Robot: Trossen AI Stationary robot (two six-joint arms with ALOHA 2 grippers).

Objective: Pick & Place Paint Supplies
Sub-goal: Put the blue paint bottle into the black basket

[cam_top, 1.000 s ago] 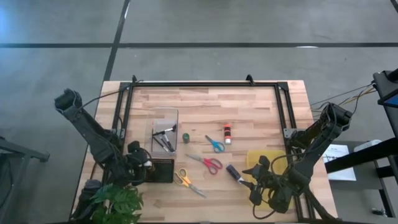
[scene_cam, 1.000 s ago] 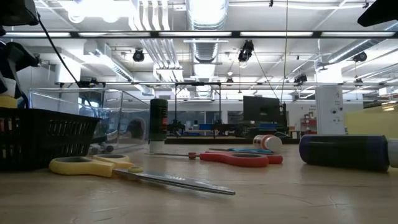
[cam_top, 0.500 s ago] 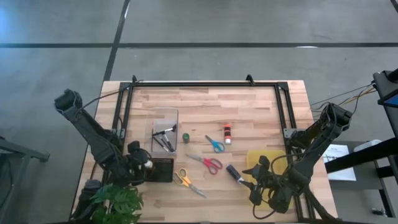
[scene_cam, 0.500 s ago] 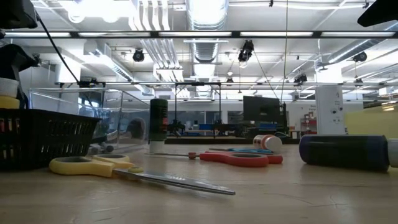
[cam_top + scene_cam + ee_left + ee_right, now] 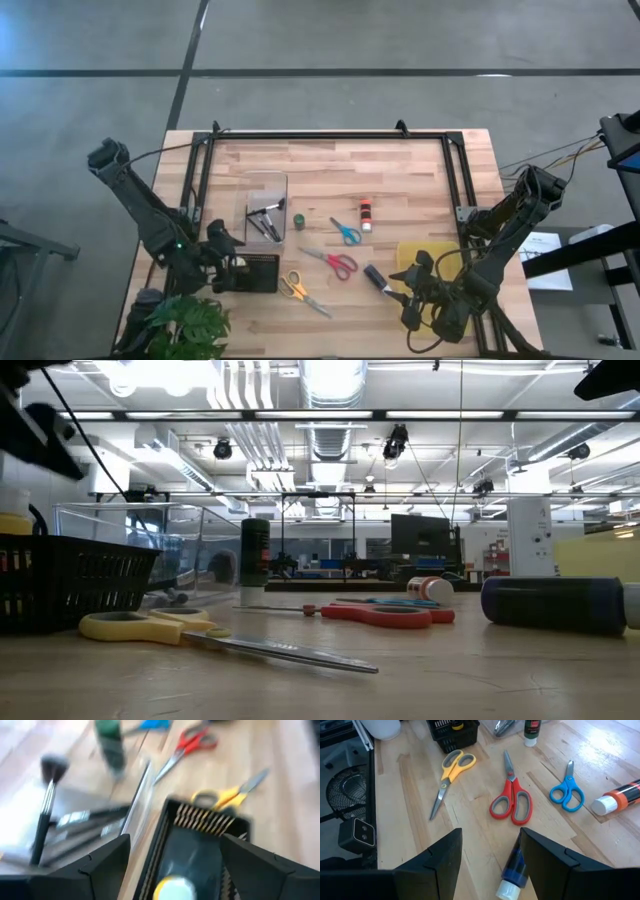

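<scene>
While the left claw (image 5: 232, 268) hangs wide and empty over the black basket (image 5: 262, 273), the yellow scissors (image 5: 297, 290) are seen flat on the worktop (image 5: 420, 190) just beside it: light, rigid, best pinched at the handles. The right claw (image 5: 410, 296) stands part-spread, empty.

A large industrial lab or workshop hall. The low view shows an open ceiling with exposed ducts (image 5: 330, 400), pipes and strip lights, plus monitors (image 5: 420, 535) and benches far back. From above, a butcher-block worktop (image 5: 330, 165) in a black metal frame stands on grey concrete floor (image 5: 400, 40).
</scene>
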